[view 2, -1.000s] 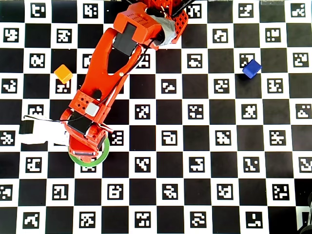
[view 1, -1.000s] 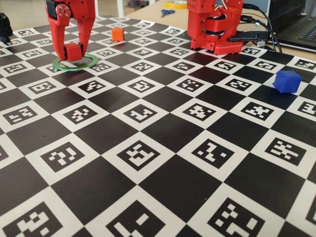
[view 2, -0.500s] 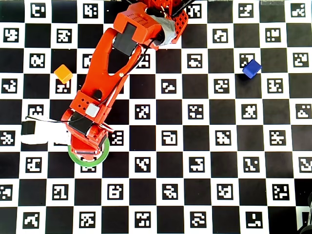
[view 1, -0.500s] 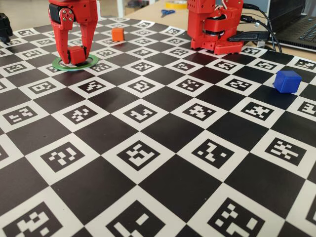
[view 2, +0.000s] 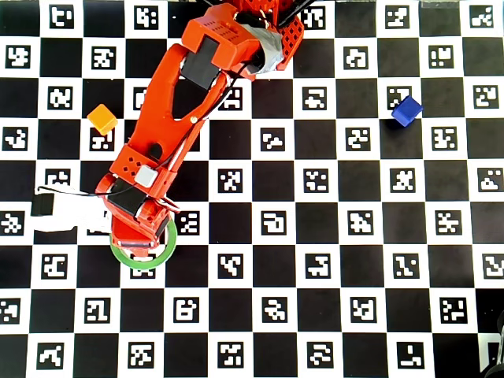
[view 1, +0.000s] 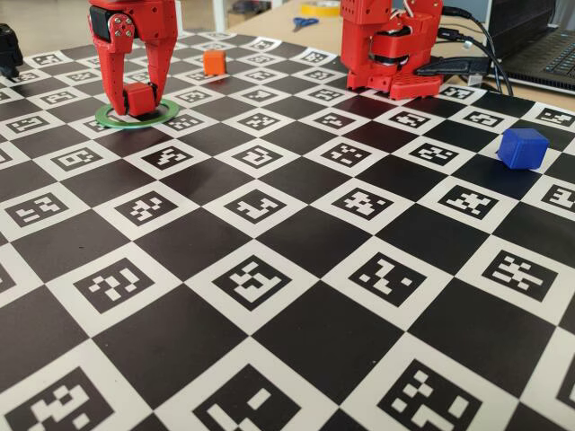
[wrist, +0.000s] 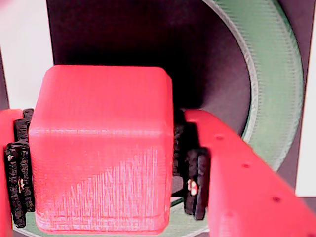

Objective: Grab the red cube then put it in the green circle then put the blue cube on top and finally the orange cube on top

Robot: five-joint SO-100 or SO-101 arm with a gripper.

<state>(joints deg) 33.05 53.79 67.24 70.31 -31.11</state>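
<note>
Your red two-finger gripper (view 1: 137, 101) clamps the small bright-red plastic cube (wrist: 101, 148) between black pads (wrist: 196, 185), low over the thin flat green ring (view 1: 167, 112).

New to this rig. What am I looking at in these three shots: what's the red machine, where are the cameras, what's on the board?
The red machine is a small robot arm; its gripper has two fingers. One camera stands low at the board's edge, one looks straight down, and one rides on the arm's wrist, so it shows the fingers from very close. The checkered board carries printed square markers. On it lie a green ring, an orange cube and a blue cube. The gripper is over the ring with a red cube between its black pads. A second red unit stands at the board's far edge.
</note>
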